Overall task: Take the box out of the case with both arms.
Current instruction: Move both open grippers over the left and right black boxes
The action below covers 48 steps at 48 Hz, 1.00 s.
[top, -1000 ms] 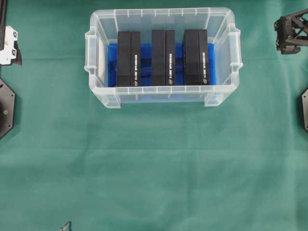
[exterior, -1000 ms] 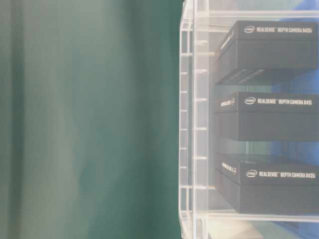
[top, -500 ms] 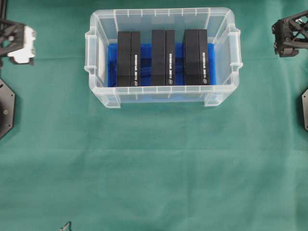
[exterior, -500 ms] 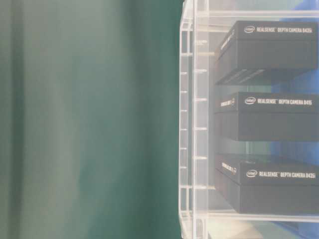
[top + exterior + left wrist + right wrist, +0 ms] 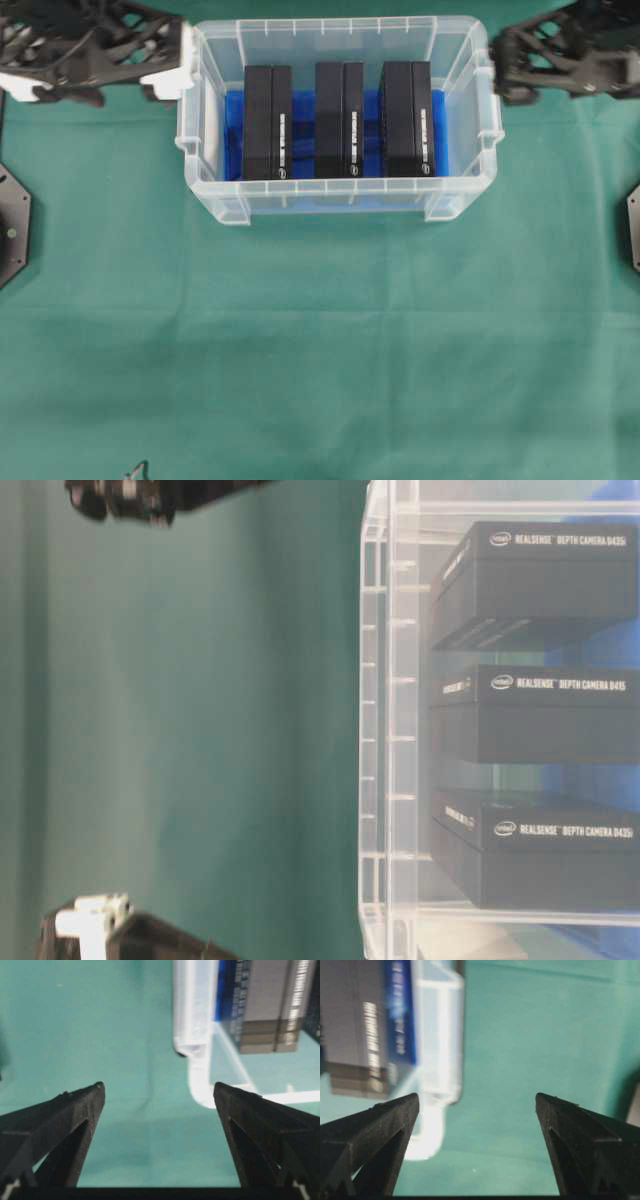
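Where blue lining shows, case (image 5: pixel 205 195) holds three boxes (image 5: pixel 338 120).

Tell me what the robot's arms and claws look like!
Both arms are black frames with open, see-through struts. The left gripper has white blocks near its tip in the overhead view; the right gripper looks all black. Close up, each claw has two matte black, pointed wedge-shaped fingers. No markings are visible.

At the upper left of the frame, the black left arm with open struts (image 5: pixel 95 40) has white blocks on it. At the upper right, the right arm (image 5: pixel 570 50) is all black. Close up, its matte black pointed fingers (image 5: pixel 367 1142) look like wedges.
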Each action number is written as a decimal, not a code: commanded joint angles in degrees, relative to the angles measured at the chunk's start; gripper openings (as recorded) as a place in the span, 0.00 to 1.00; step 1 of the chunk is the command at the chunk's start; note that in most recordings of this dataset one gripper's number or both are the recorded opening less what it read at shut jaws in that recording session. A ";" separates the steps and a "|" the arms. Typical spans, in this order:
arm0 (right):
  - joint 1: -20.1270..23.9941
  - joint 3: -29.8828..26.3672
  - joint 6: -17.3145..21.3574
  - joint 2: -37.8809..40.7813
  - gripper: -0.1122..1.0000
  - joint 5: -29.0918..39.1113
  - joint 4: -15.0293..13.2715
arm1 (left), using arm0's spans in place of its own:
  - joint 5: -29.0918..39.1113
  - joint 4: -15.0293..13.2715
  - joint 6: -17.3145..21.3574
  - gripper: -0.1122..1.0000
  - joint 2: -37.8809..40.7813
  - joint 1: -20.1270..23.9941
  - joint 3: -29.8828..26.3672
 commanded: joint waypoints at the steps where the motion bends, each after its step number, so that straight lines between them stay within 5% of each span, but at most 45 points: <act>1: 0.00 -4.75 -0.18 2.64 0.94 -0.70 0.09 | 0.26 0.26 0.88 0.87 1.23 0.26 -3.25; 18: 0.53 -15.73 -3.16 12.57 0.94 -0.53 0.88 | 0.26 0.35 1.67 0.87 6.06 0.18 -5.71; 48: 1.32 -16.88 -3.08 16.08 0.94 -0.70 3.52 | 0.26 0.35 1.14 0.87 13.97 -0.88 -12.57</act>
